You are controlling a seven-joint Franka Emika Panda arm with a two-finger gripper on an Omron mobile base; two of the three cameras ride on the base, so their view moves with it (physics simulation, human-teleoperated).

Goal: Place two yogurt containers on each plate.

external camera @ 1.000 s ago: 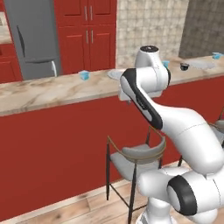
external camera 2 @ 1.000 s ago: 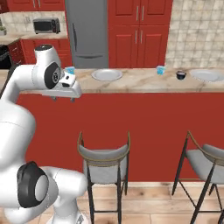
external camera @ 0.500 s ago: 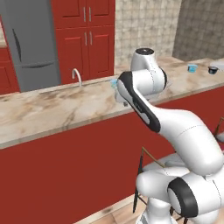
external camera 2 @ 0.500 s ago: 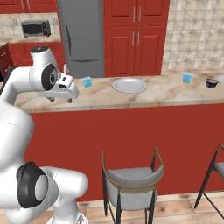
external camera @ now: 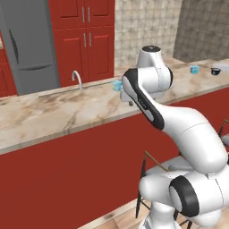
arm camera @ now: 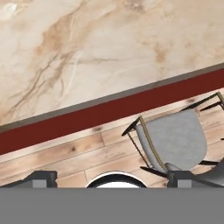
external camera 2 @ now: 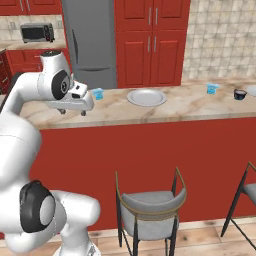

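One yogurt container (external camera 2: 98, 93) stands on the marble counter (external camera 2: 165, 112), just right of my hand and behind it; from the other side this light-blue tub (external camera: 117, 85) peeks out beside the arm. A second yogurt container (external camera 2: 212, 88) (external camera: 194, 69) sits far to the right. A round pale plate (external camera 2: 146, 97) lies between them, bare. The edge of another plate (external camera 2: 252, 90) shows at the far right. My gripper (external camera 2: 72, 112) hangs open over the counter's front edge, pointing down, with nothing between its fingers (arm camera: 39, 177).
A small dark yogurt container sits by the right-hand tub. A faucet (external camera: 77, 78) rises over the sink at the left. Grey stools (external camera 2: 150, 205) (arm camera: 175, 140) stand on the wood floor below the red counter front (arm camera: 109, 116).
The base has driven closer to the counter, so the counter looks larger and lower in both base views. The gripper has stayed open and empty.
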